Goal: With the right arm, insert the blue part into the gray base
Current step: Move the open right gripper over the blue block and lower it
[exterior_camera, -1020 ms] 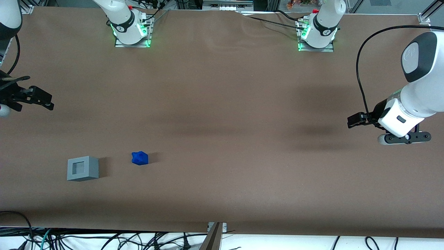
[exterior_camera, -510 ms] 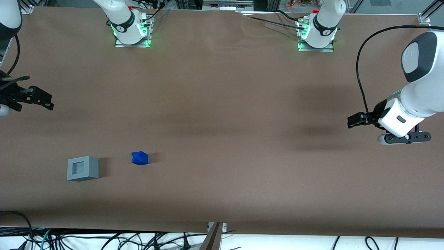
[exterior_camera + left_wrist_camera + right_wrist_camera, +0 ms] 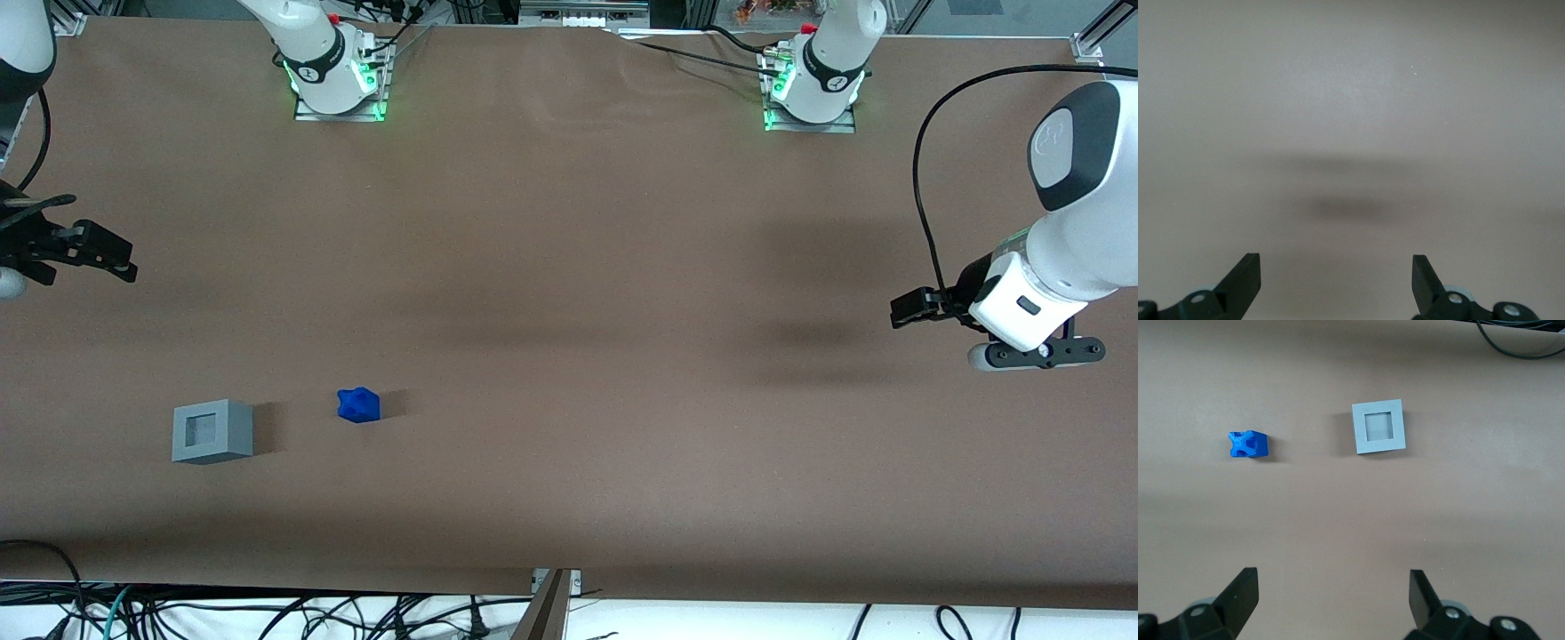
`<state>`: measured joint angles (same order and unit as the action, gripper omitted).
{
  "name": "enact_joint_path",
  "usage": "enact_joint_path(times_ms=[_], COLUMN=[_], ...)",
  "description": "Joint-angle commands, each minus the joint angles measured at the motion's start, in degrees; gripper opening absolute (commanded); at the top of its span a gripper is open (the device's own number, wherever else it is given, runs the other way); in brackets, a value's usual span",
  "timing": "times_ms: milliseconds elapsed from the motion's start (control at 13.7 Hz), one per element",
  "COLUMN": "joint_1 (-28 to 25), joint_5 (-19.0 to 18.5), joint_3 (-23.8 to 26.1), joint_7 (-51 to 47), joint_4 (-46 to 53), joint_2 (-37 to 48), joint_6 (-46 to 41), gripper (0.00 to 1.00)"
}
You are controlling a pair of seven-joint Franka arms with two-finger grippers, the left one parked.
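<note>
The blue part (image 3: 358, 405) lies on the brown table, nearer the front camera than the arm bases. Beside it, toward the working arm's end, stands the gray base (image 3: 212, 431) with its square recess facing up. My right gripper (image 3: 22, 267) hangs high at the working arm's end of the table, farther from the camera than both pieces and well apart from them. The right wrist view looks down on the blue part (image 3: 1247, 445) and the gray base (image 3: 1378, 428), with the gripper (image 3: 1333, 590) open and nothing between its fingers.
Two arm bases with green lights (image 3: 338, 84) (image 3: 809, 89) sit at the table's back edge. Loose cables (image 3: 267, 613) hang below the front edge. The parked arm (image 3: 1049, 267) hovers at its own end of the table.
</note>
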<state>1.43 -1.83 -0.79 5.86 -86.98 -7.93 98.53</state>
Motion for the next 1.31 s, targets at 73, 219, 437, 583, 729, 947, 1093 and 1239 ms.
enact_joint_path(times_ms=[73, 219, 437, 583, 729, 947, 1093, 1239], joint_1=[0.9, 0.9, 0.7, 0.3, 0.1, -0.1, -2.4, -5.2], joint_5=[0.4, 0.4, 0.2, -0.3, 0.0, 1.1, 2.5, 2.7], joint_3=[0.7, 0.7, 0.7, 0.9, 0.9, 1.0, 1.0, 1.0], joint_7=[-0.6, -0.6, -0.5, -0.6, -0.7, -0.1, -0.8, -2.9], joint_4=[0.4, 0.4, 0.3, 0.3, 0.3, 0.2, 0.2, 0.3], joint_2=[0.1, 0.1, 0.0, -1.1, -1.9, -8.1, -11.1, -14.6], joint_6=[-0.5, -0.4, -0.4, -0.3, 0.3, 4.3, 10.0, 16.0], gripper=[1.0, 1.0, 1.0, 1.0, 1.0, 1.0, 1.0, 1.0])
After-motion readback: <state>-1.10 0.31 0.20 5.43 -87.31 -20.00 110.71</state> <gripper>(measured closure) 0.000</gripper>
